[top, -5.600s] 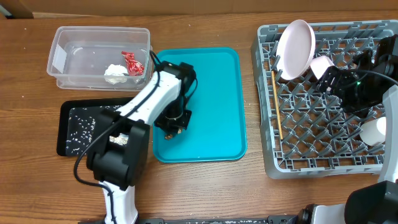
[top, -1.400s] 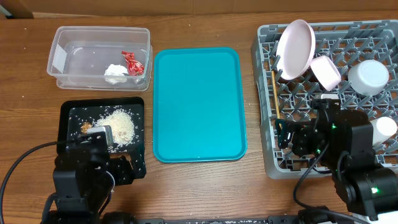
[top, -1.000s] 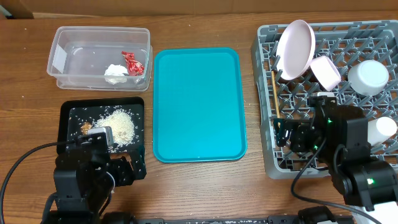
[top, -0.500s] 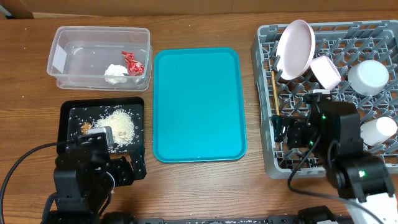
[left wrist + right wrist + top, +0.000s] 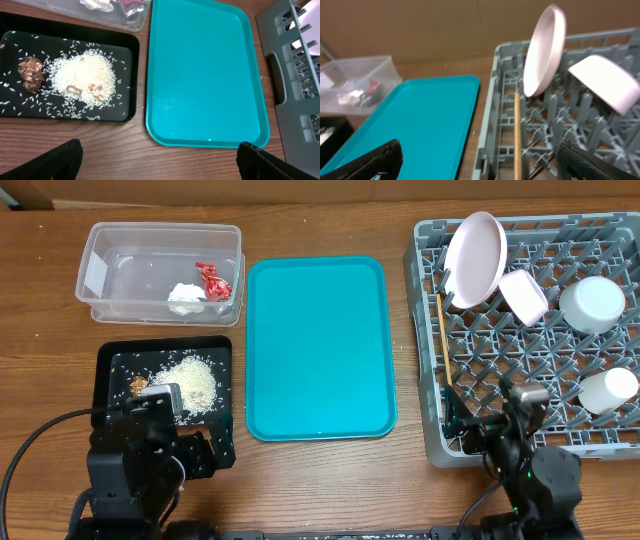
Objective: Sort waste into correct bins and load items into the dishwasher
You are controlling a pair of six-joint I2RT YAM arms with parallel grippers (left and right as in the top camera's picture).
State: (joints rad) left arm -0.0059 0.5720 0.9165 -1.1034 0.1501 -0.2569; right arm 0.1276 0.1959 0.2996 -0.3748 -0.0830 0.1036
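Note:
The clear tub [image 5: 160, 240] holds the red wrapper [image 5: 213, 281] and the white tissue [image 5: 185, 297]. Rice [image 5: 190, 383] and a brown scrap [image 5: 138, 387] lie in the black tray [image 5: 108, 408]. In the grey dish rack [image 5: 430, 430] stand the plate [image 5: 474, 258], a small bowl [image 5: 524, 295], a second white bowl [image 5: 592, 304] and the cup [image 5: 608, 391]; the chopsticks [image 5: 444, 350] lie along its left side. My left gripper [image 5: 160, 162] hangs open over bare wood in front of the trays. My right gripper [image 5: 480, 162] is open and empty above the rack's front left corner.
The teal serving tray [image 5: 318, 345] lies bare between the bins and the rack. My left arm [image 5: 140, 470] is folded back at the table's front left, partly over the black tray's front edge. My right arm [image 5: 530, 470] sits at the front right.
My right arm has drawn back toward the table's front edge, its jaws still wide. The left arm has risen and moved aside, its gripper now open.

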